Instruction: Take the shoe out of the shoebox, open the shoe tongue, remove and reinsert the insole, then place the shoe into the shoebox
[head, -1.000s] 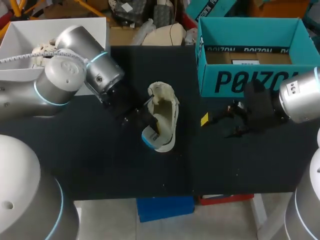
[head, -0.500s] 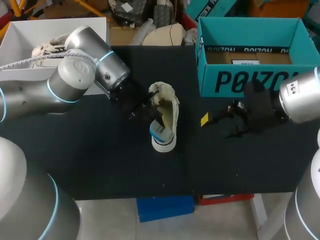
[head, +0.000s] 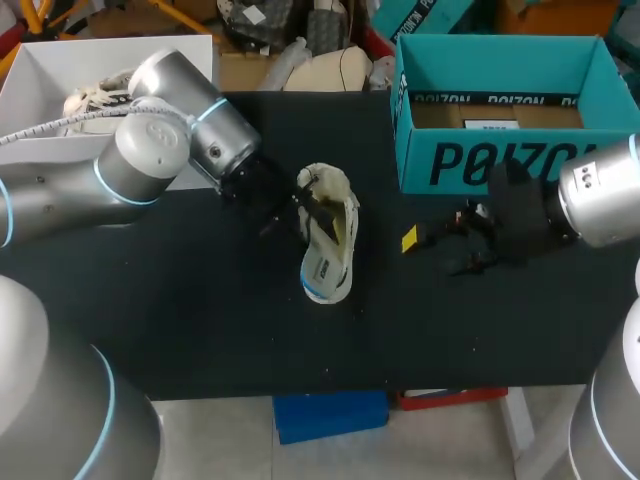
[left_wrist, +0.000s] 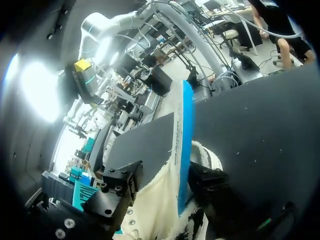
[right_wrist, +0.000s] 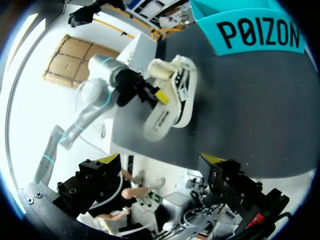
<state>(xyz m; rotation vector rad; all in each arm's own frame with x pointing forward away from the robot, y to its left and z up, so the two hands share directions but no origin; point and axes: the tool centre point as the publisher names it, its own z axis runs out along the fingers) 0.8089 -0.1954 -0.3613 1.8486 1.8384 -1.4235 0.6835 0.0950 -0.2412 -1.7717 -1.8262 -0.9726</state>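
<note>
A cream shoe (head: 327, 240) with a blue-edged insole sticking out of it stands upright on the black table's (head: 180, 320) middle, its opening (left_wrist: 180, 150) turned toward my left wrist camera. My left gripper (head: 300, 212) is at the shoe's collar, with its fingers (left_wrist: 117, 182) spread on either side of the shoe's rim, open. One of its yellow tips (right_wrist: 161, 95) shows against the collar in the right wrist view. The open teal shoebox (head: 480, 160) stands at the back right. In front of the box hovers my right gripper (head: 437, 245), wide open with nothing in it, a hand's breadth right of the shoe (right_wrist: 172, 100).
A white box (head: 30, 90) at the back left holds another pale shoe (head: 95, 100). My left arm's elbow (head: 150, 150) leans over that corner. Bare black table lies in front of the shoe and both grippers.
My left gripper's fingers have spread apart at the shoe's collar. The shoe has stayed upright in its place, its insole shifting in the opening. My right arm kept still.
</note>
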